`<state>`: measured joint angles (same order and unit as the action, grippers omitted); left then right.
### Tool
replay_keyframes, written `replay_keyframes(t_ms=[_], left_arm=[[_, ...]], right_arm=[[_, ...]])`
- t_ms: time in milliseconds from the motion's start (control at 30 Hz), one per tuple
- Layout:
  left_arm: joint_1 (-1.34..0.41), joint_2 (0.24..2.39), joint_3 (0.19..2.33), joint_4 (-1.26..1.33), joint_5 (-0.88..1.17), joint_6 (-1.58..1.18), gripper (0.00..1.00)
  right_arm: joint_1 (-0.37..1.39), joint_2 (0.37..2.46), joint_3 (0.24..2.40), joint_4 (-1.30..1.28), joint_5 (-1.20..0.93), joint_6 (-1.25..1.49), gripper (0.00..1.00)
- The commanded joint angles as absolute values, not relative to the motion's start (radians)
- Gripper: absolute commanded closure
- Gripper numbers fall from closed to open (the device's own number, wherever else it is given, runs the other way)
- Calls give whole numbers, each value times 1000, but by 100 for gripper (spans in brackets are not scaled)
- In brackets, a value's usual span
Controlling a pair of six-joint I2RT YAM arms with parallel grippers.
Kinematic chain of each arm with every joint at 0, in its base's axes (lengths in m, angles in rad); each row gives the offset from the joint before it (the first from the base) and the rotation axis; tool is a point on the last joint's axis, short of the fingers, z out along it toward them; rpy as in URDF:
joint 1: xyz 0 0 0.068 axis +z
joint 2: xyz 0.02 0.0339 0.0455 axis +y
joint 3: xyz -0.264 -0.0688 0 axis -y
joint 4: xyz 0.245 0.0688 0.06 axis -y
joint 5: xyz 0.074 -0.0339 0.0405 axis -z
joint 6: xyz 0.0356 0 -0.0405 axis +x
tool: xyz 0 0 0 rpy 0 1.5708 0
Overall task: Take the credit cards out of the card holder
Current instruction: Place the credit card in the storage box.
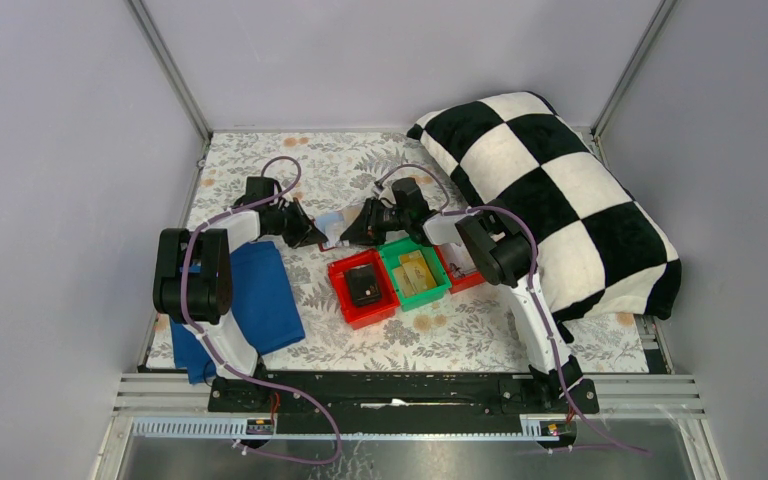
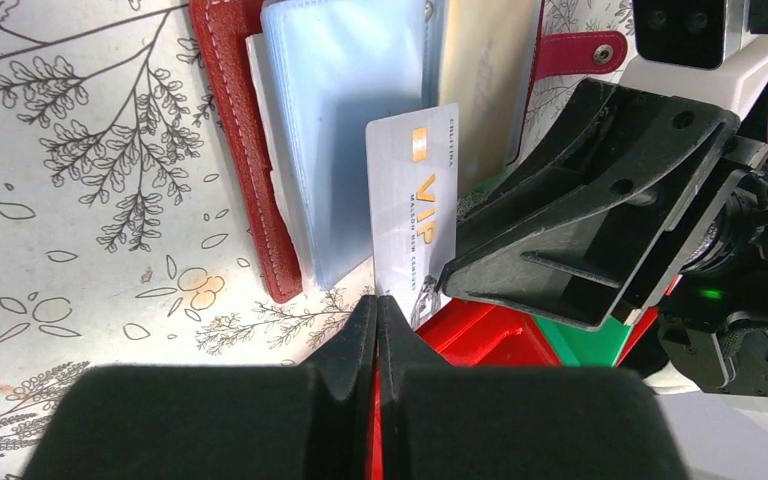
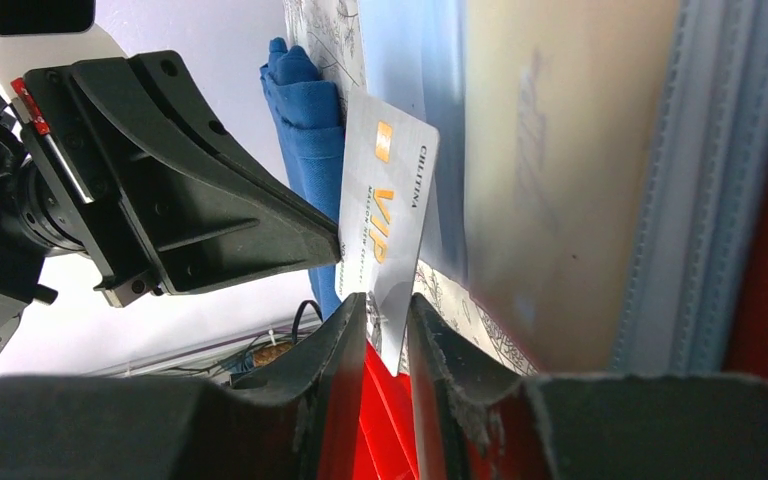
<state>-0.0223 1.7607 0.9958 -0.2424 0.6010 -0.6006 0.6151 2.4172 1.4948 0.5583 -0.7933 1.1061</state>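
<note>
The card holder [image 2: 260, 190] lies open on the floral tabletop, dark red with light blue pockets [image 2: 340, 110] and a red strap tab [image 2: 580, 52]; it also shows in the top view [image 1: 332, 228]. A whitish credit card [image 2: 410, 215] marked VIP stands out over the pockets, its lower end above a red bin. My right gripper [image 3: 388, 315] has its jaws narrowly apart, with the card's corner [image 3: 385, 230] wedged between them. My left gripper [image 2: 378, 305] is shut, its tips right at the card's lower left edge. Both grippers meet at the holder in the top view, the left [image 1: 312, 236] and the right [image 1: 353, 232].
A red bin [image 1: 362, 290] with a small black box, a green bin [image 1: 415, 272] with yellow-tan flat items and another red bin [image 1: 462, 272] stand just in front of the holder. A blue cloth [image 1: 260, 295] lies left, a checkered pillow [image 1: 550, 190] right.
</note>
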Motion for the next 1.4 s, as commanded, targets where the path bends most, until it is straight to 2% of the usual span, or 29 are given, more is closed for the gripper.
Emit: replay_keyframes(t_ms=[0, 167, 300, 400, 533, 633, 1033, 1233, 1367], left_arm=[[-20, 1763, 994, -232, 603, -580, 100], [-20, 1759, 991, -230, 606, -578, 100], [-21, 1747, 988, -230, 597, -586, 100], [-20, 1722, 989, -244, 578, -592, 98], [-20, 1665, 1008, -295, 534, -580, 77], [-20, 1620, 1022, -332, 511, -570, 68], [-22, 1476, 1067, -399, 508, -566, 58], [-27, 1410, 1085, -417, 517, -560, 54], [-40, 1364, 1093, -429, 546, -539, 53]], right_arm=[[622, 2371, 1493, 612, -787, 1116, 73], [622, 2375, 1493, 631, -799, 1131, 86], [621, 2369, 1488, 639, -804, 1136, 100], [621, 2356, 1480, 632, -809, 1125, 100], [621, 2323, 1469, 596, -812, 1085, 100], [620, 2286, 1469, 533, -801, 1022, 100], [566, 2094, 1499, 155, -691, 697, 100], [475, 1878, 1460, -172, -480, 410, 100], [445, 1667, 1371, -341, -219, 279, 100]])
